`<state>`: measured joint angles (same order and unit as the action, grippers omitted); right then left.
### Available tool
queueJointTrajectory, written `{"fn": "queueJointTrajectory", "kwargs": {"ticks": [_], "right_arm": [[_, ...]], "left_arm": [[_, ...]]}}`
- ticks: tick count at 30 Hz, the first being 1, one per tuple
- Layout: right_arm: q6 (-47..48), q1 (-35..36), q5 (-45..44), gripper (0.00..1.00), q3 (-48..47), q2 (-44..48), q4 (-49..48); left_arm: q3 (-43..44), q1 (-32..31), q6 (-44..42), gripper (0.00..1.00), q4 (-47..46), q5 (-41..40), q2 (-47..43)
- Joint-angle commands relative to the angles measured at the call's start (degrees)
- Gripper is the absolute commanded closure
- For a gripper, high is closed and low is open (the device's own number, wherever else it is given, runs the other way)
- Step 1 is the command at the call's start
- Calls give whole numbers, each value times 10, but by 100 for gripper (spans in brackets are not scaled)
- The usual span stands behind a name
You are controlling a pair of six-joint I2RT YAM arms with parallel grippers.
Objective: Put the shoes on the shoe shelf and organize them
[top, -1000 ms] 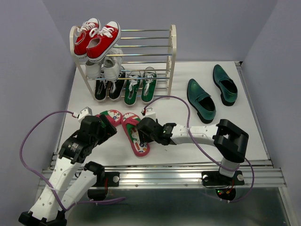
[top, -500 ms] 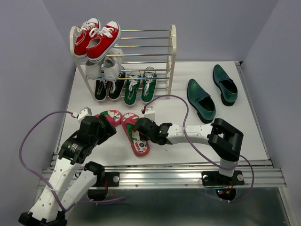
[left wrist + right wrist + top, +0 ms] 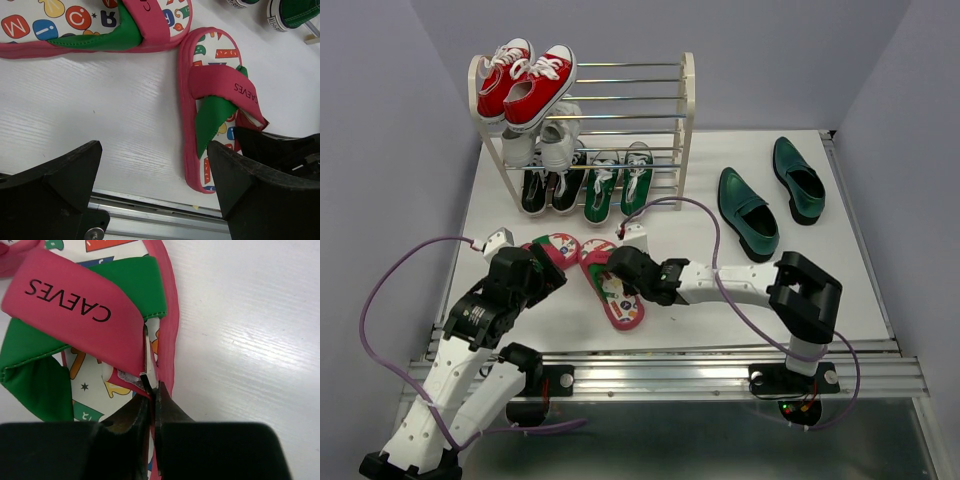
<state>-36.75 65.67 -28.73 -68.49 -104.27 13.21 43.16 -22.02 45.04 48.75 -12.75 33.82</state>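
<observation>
Pinching the edge of the nearer flip-flop's pink strap, just inside the sole's rim, the right gripper (image 3: 150, 385) had its fingers drawn almost together on a thin bite of material. That hold looked slim, so the lift probably called for a slow, level rise: a soft sole held by its strap would likely droop and swing. It would be best laid across at least two rods of the shoe shelf (image 3: 686, 120), perhaps beside the red sneakers (image 3: 525, 85), so it could not slip between them. The left gripper (image 3: 152, 150) hovered above the table (image 3: 820, 270) with its fingers wide apart and nothing between them, just beside the same flip-flop. It seemed well placed to steady the free end or take the other flip-flop (image 3: 65, 20), which lay close by on the table. The green sneakers (image 3: 620, 185) sat on the shelf's bottom tier, while the loafers (image 3: 748, 215) lay well apart to the right. The strap read "CAEVES" in black capitals in both wrist views. The insoles carried bright scattered letters, among them what looked like W, i, C and R on the other flip-flop, and its own strap showed only "CA" at the frame's edge.
</observation>
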Motion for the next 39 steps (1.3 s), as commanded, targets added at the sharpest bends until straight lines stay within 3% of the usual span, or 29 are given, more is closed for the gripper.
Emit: {"fn": "queueJointTrajectory", "kwargs": {"ticks": [1, 13, 19, 30, 39], "right_arm": [[60, 2, -20, 99, 2, 91, -38], [156, 2, -53, 99, 44, 237, -66], [187, 2, -106, 99, 32, 262, -66], [193, 2, -286, 99, -48, 243, -69], [177, -24, -325, 99, -139, 187, -70]], "left_arm": [[11, 1, -8, 1, 2, -15, -7], [16, 1, -7, 1, 2, -18, -7], [16, 1, 4, 1, 4, -21, -16], [22, 1, 8, 1, -7, -11, -17], [22, 1, 7, 1, -14, -3, -13]]}}
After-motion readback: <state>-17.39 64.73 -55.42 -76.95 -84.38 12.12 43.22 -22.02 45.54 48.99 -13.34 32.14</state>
